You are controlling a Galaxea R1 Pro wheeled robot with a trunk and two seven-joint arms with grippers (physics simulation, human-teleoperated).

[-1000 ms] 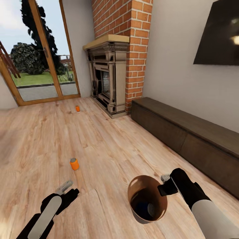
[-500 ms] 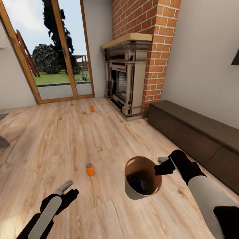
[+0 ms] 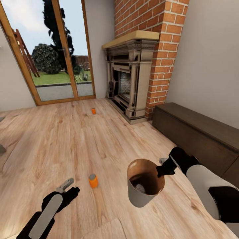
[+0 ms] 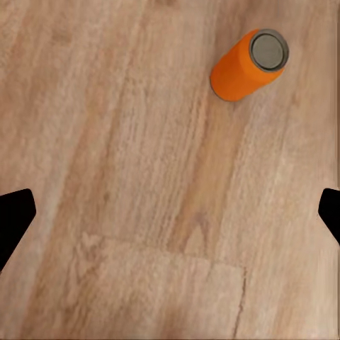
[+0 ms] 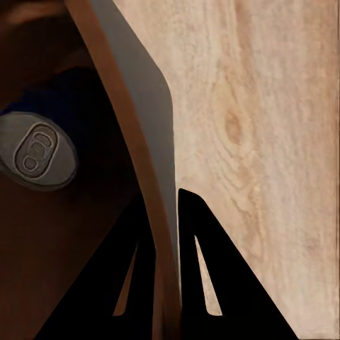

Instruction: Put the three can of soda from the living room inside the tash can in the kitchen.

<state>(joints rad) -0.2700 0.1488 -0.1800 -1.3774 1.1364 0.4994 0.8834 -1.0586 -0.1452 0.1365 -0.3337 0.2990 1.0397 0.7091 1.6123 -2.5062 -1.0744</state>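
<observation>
Your right claw (image 3: 161, 167) is clamped on the rim of the trash can (image 3: 139, 196), one finger inside and one outside the wall, as the right wrist view shows with the fingers (image 5: 205, 283) pinching the thin brown-and-grey wall (image 5: 142, 163). The can hangs from that grip in front of you, tilted a little, its glossy brown inside facing up. Inside it lies one soda can, its grey top (image 5: 37, 151) visible against the dark bottom. Your left claw (image 3: 68, 187) hovers low over the wood floor (image 3: 99, 139) with its fingers spread wide and nothing between them; in the left wrist view the dark fingertips (image 4: 14, 219) sit at opposite edges over bare planks. A second orange soda can (image 3: 93, 181) stands upright on the floor just ahead of that claw, between it and the trash can. A third orange can (image 3: 94, 111) stands far off, near the brick fireplace (image 3: 132, 76) and the glass doors (image 3: 53, 53). A long dark cabinet (image 3: 199, 132) runs along the wall on your right.
</observation>
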